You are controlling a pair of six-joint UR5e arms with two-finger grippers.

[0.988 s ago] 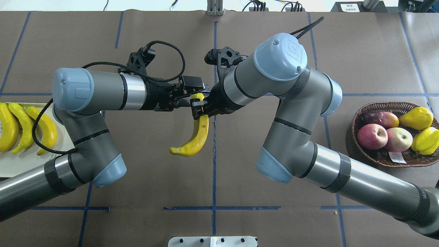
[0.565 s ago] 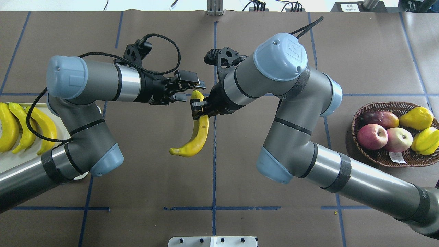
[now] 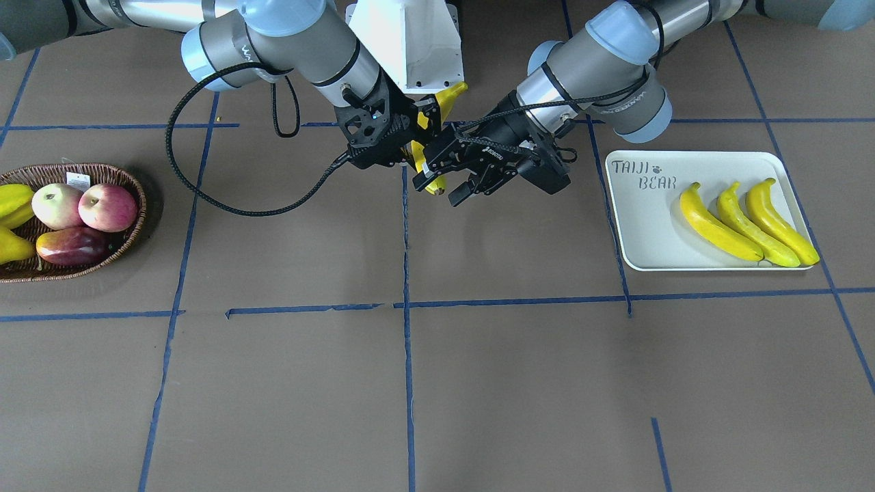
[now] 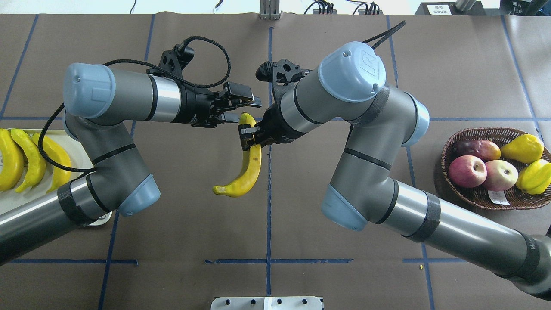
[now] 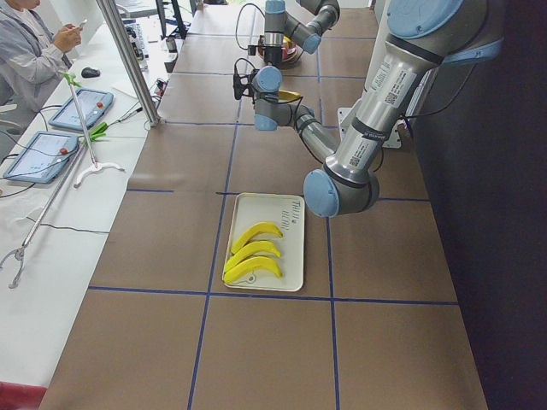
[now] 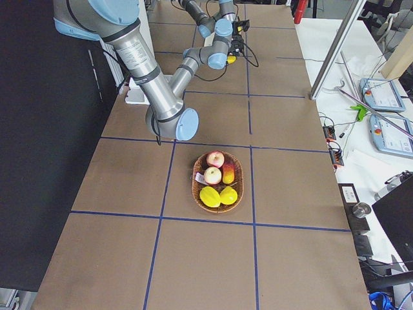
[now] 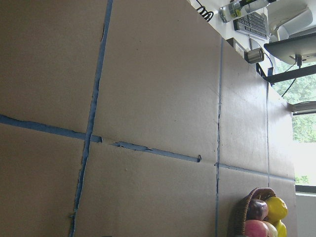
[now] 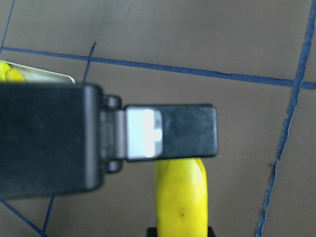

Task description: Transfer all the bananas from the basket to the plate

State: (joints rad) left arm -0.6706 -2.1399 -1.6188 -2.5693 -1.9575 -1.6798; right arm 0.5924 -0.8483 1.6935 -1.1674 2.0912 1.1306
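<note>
My right gripper [image 4: 250,137] is shut on one banana [image 4: 249,172] and holds it above the table's middle; it also shows in the front view [image 3: 418,137]. The banana hangs curved toward me. My left gripper [image 4: 246,110] is open, its jaws on either side of the banana's upper end [image 3: 435,183]; whether they touch it is unclear. In the right wrist view a black finger [image 8: 170,132] crosses just above the banana [image 8: 181,195]. Three bananas [image 3: 745,219] lie side by side on the plate [image 3: 642,229]. The basket [image 4: 475,196] holds no banana.
The basket at my right holds red-pink apples [image 4: 468,170] and stubby yellow-green fruit [image 4: 523,148]. The plate's left half with the lettering [image 3: 642,174] is bare. Blue tape lines cross the brown table. The robot's white base plate [image 3: 410,41] stands behind the grippers.
My left gripper has moved only slightly and stayed near the banana's upper end. The right gripper and its banana have stayed in place.
</note>
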